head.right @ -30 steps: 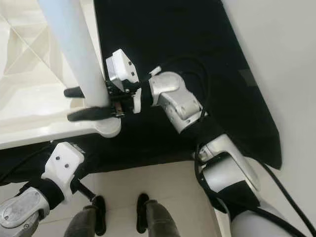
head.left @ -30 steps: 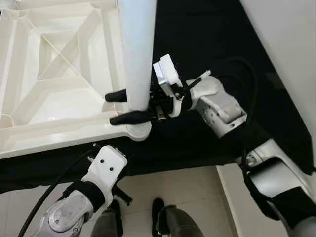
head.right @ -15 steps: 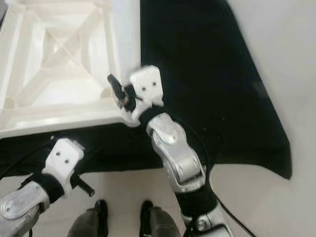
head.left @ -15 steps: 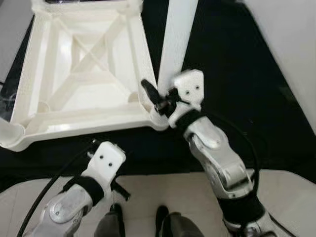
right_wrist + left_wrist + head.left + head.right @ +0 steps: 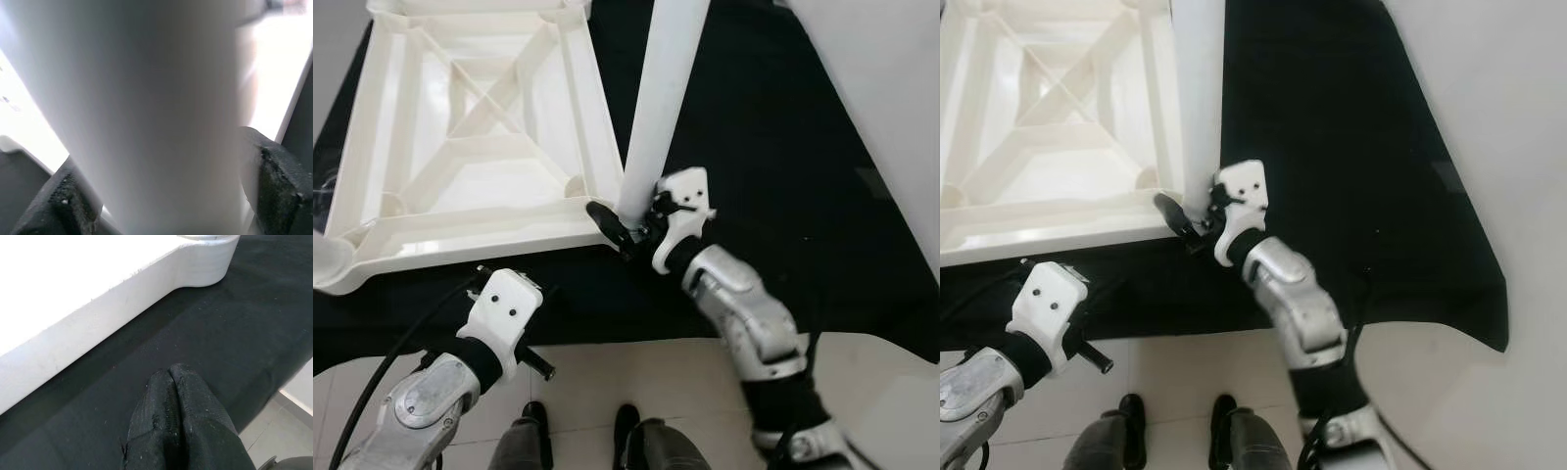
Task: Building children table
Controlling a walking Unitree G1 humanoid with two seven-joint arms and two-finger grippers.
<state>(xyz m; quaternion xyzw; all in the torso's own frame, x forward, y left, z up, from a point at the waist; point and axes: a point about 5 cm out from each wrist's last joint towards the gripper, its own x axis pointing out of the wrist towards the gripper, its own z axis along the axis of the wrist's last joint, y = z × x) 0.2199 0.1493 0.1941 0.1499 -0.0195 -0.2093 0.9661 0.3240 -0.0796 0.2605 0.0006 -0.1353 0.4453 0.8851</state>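
Glossy white plastic tabletop (image 5: 480, 147), matt black cloth (image 5: 773, 147)

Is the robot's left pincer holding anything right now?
No, the left pincer has its fingers pressed together with nothing between them, above the black mat.

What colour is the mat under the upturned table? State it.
Black. The mat lies under the white upturned table; the left eye view shows it best.

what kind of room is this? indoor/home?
Probably a room in a home: pale tiled floor, a black mat spread over it, and an upturned white plastic children's table on the mat, the right pincer open around its leg.
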